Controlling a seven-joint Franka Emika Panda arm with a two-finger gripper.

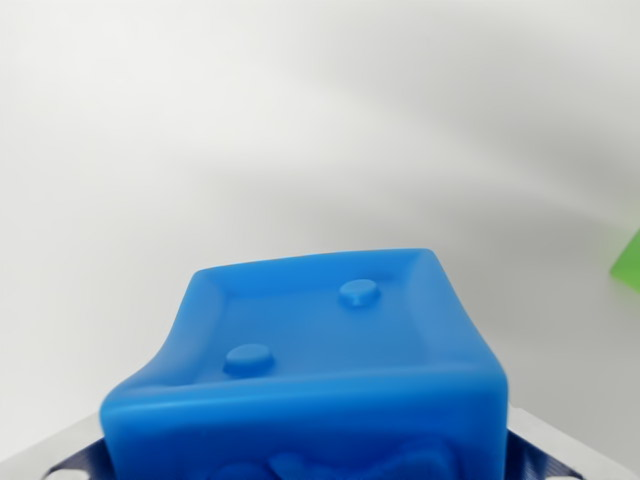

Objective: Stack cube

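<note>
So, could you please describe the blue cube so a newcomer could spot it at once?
On the white surface, look at the bottom centre of the wrist view. The soft-looking blue cube fills it, two raised round studs on its recessed face, unlike the green object at the right edge.

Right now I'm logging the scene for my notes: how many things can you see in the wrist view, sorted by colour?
Blue: 1, the blue cube, close to the camera.
Green: 1, a green object cut off at the wrist view's right edge; too little shows to name it.
Total: 2
</note>
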